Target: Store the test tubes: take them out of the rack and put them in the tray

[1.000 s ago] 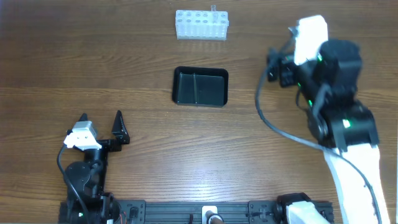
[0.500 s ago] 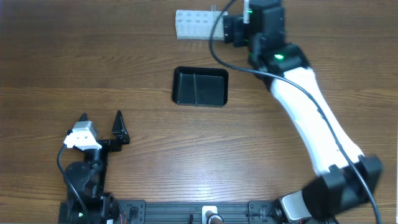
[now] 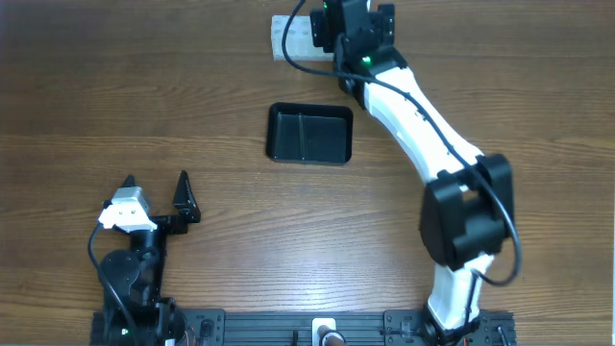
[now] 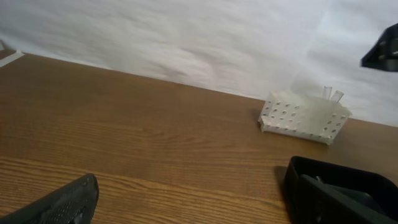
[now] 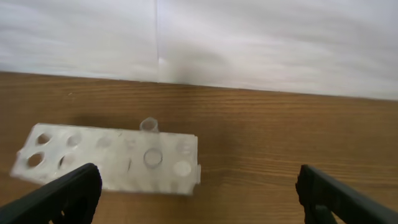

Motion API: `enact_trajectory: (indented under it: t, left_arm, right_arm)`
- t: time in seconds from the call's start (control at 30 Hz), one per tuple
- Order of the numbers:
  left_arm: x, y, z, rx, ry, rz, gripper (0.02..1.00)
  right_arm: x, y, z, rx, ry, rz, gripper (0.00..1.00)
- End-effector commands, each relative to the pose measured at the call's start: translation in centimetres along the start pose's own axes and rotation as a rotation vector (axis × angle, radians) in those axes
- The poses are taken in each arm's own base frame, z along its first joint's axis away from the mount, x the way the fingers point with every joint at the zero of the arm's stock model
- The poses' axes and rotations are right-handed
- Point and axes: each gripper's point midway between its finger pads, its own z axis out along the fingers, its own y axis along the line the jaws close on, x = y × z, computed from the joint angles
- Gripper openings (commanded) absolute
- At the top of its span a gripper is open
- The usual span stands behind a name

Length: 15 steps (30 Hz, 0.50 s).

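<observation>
Left end effector (image 3: pixel 157 183): lower left of the top view, close to its arm's base; fingers spread wide, gripping nothing; well apart from the tray.
Surface (image 3: pixel 192 96): brown wood grain, running across the whole top view.
Tray (image 3: pixel 272 135): black, rectangular, at the centre of the top view, slightly above the middle; one thin divider line down its floor; no tubes visible inside; in the left wrist view, at the lower right edge of the frame.
Right arm (image 3: pixel 423 125): white links from the bottom right of the top view, slanting up to the top centre.
Rack (image 5: pixel 106 158): white, perforated, at the top centre of the top view, beyond the tray and apart from it; right end covered there by the right arm's wrist.
Test tubes (image 4: pixel 328 93): two clear ones, standing in the rack at its right end, rims poking above the top.
Right end effector (image 5: pixel 198 177): over the rack's tube end; fingers wide apart, one at each lower corner of the right wrist view, gripping nothing.
Backdrop (image 5: pixel 249 43): plain white wall behind the surface's far edge.
</observation>
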Motion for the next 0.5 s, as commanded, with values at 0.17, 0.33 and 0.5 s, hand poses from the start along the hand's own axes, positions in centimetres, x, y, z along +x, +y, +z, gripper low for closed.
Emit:
enact_trajectory:
  t: [0.17, 0.33, 0.5]
  left_arm:
    - [0.2, 0.1, 0.0, -0.004, 0.001, 0.014, 0.998]
    - [0.2, 0.1, 0.0, -0.004, 0.001, 0.014, 0.998]
    - [0.2, 0.1, 0.0, -0.004, 0.001, 0.014, 0.998]
  right_arm:
    - [0.0, 1.8, 4.4, 0.031, -0.009, 0.044, 0.972]
    - [0.1, 2.8, 5.4, 0.024, -0.014, 0.075, 0.932]
    - [1.2, 3.7, 6.1, 0.018, 0.002, 0.122, 0.912]
